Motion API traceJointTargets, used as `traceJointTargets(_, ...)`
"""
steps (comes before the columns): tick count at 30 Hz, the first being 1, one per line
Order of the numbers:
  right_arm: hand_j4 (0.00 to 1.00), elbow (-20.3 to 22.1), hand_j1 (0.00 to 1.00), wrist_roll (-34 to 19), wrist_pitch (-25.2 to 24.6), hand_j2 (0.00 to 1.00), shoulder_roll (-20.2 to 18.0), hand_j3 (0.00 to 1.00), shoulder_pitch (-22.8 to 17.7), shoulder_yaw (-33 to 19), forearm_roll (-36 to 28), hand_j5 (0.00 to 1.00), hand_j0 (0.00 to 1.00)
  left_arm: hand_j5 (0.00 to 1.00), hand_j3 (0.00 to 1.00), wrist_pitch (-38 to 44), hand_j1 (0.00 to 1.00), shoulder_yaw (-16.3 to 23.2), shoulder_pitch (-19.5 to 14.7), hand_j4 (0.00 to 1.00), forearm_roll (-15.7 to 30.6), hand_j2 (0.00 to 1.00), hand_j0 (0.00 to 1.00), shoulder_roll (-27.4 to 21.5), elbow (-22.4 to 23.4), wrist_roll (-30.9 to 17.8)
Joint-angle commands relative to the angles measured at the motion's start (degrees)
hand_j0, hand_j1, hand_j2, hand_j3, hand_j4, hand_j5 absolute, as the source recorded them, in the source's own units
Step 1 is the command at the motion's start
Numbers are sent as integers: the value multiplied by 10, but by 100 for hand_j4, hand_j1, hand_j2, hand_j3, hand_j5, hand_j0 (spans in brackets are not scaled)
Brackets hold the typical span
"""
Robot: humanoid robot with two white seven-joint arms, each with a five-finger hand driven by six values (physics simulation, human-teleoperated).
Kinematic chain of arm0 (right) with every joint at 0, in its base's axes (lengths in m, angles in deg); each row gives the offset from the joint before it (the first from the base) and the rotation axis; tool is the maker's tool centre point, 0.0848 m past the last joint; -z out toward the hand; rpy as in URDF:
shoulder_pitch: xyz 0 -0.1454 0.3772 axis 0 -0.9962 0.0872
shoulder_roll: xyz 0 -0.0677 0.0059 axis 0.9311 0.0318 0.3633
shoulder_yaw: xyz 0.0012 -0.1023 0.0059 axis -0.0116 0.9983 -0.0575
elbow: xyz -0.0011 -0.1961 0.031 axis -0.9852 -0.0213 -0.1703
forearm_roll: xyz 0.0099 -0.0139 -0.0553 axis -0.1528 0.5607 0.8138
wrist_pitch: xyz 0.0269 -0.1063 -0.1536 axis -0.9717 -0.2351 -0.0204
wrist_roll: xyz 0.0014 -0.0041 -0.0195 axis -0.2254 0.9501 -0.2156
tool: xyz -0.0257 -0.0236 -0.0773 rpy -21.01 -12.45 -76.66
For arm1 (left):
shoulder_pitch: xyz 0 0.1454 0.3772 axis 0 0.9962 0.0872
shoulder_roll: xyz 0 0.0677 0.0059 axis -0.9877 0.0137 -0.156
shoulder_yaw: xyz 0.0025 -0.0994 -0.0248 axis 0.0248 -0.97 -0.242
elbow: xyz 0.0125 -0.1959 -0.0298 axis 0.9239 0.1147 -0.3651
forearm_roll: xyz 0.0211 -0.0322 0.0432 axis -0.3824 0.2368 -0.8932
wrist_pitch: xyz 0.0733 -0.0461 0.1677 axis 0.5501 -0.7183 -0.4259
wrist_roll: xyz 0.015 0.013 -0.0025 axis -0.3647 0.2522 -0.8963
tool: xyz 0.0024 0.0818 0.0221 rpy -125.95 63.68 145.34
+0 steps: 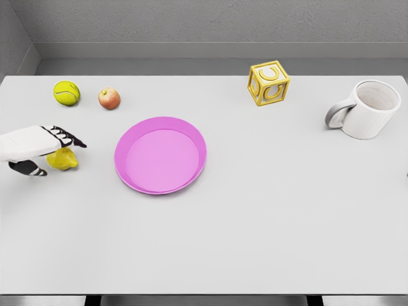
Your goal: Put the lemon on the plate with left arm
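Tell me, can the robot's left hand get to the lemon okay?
Probably yes. The left hand is already right over the lemon, fingers on top and thumb beside it, with nothing between them. Whether it grips firmly yet is unclear. The pink plate sits just to its right.

Bright, even light is flooding the white table [268,223], washing it nearly flat with no glare spots showing. Shadows are staying very faint and soft: a thin dark rim is hugging the near edge of the pink plate [160,155], and a slight smudge is sitting under the mug [368,109]. Everything is rendering crisp from edge to edge, with no blur and no bending at the corners. The grey back wall [204,22] is reading dimmer and grainy.
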Motion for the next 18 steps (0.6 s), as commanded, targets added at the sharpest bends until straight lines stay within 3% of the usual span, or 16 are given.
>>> traceJointTargets(1, 100, 0, 100, 0, 0, 100, 0, 100, 1, 0, 0, 100, 100, 90, 90, 1, 90, 4, 0, 90, 2, 90, 90, 4, 1, 0)
traceJointTargets(7, 100, 0, 100, 0, 0, 100, 0, 100, 0, 0, 0, 100, 100, 89, 89, 1, 89, 37, -15, 89, -22, 89, 89, 6, 1, 0)
traceJointTargets(13, 100, 0, 100, 0, 0, 100, 0, 100, 0, 0, 0, 100, 100, 81, 81, 1, 81, 37, -18, 81, -24, 81, 81, 4, 3, 0)
traceJointTargets(18, 100, 0, 100, 0, 0, 100, 0, 100, 0, 0, 0, 100, 100, 82, 82, 1, 82, 38, -32, 82, -31, 82, 82, 4, 52, 0)
